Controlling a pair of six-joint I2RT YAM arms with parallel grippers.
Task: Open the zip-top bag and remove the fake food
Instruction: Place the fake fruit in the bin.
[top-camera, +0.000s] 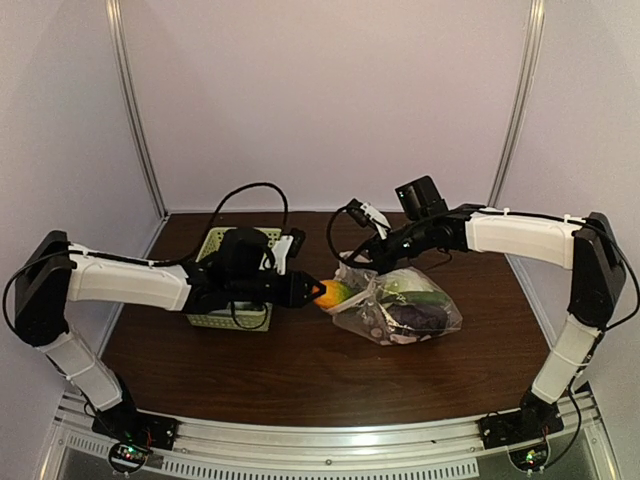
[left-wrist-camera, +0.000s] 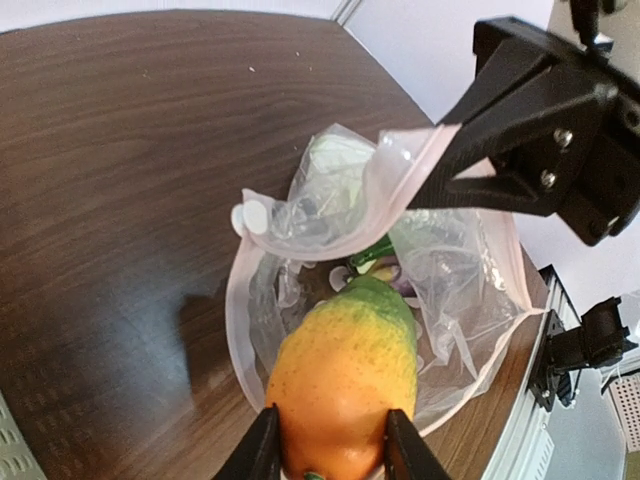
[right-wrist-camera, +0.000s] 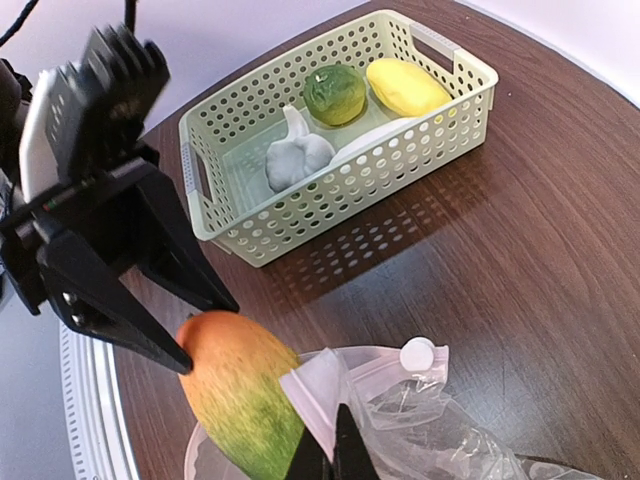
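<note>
A dark brown wood-grain surface (top-camera: 300, 370) fills the middle of the scene. At 12 o'clock behind it stands a plain pale back wall (top-camera: 330, 100) with a faint lilac tint. It meets a left wall (top-camera: 50, 120) at 9 o'clock and a right wall (top-camera: 600, 100) at 3 o'clock. A slim metal strip (top-camera: 135, 110) climbs the corner toward 10 o'clock, and a second strip (top-camera: 518, 100) climbs toward 2 o'clock. At 6 o'clock a ribbed aluminium rail (top-camera: 330, 447) borders the near edge. The light is soft and even, with faint shadows on the wood.
</note>
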